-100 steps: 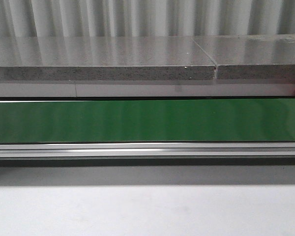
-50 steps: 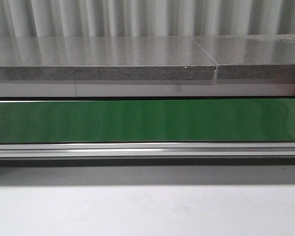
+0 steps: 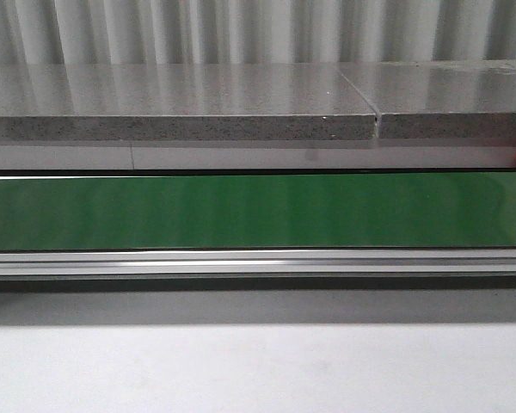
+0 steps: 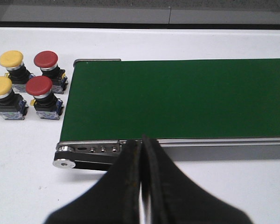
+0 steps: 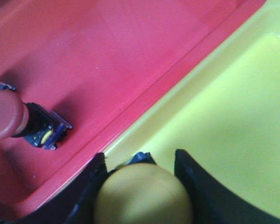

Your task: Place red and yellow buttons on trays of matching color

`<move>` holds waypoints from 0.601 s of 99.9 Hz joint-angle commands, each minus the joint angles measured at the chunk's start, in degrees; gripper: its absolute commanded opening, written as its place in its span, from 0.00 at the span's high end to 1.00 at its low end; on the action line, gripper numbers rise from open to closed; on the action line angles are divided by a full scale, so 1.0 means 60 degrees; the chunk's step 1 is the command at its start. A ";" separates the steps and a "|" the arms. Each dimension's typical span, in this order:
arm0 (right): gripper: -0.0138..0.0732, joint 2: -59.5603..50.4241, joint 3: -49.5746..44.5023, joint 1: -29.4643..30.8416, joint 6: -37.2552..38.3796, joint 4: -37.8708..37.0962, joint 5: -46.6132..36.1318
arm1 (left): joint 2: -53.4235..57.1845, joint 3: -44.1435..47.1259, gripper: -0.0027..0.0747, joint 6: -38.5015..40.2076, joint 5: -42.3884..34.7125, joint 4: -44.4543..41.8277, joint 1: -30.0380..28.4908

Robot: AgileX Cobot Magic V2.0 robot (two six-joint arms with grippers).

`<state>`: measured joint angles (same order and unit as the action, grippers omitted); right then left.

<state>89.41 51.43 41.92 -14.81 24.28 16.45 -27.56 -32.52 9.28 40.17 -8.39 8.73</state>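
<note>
My right gripper [image 5: 140, 175] pinches a yellow button [image 5: 142, 193] by its cap, over the yellow tray [image 5: 224, 116] near the edge it shares w/ the red tray [image 5: 107, 60], where a red button [image 5: 18, 119] and part of another show. Left gripper [image 4: 142, 154]: fingers pressed together, empty, at the green belt [image 4: 177, 100] near edge. Four buttons [image 4: 28, 84] wait beyond the belt's end. Rigid, lightish, smooth domed cap, could slip; grip below it at the neck is safer. Front view matches earlier frames, nothing moved.
</note>
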 commanded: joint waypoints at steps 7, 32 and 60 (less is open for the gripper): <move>0.60 -0.0032 0.0262 0.0061 -0.0007 -0.0070 -0.0515 | -0.0033 -0.0275 0.99 0.0028 -0.0624 -0.0027 0.0111; 0.60 0.0304 0.0262 0.0061 -0.0007 -0.0117 -0.0629 | -0.0033 -0.0275 0.99 0.0028 -0.0624 -0.0027 0.0111; 0.60 0.0703 0.0262 0.0061 -0.0007 -0.0355 -0.0632 | -0.0033 -0.0275 0.99 0.0028 -0.0624 -0.0027 0.0111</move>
<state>95.09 51.43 41.92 -14.81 22.50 15.36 -27.56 -32.52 9.28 40.17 -8.39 8.73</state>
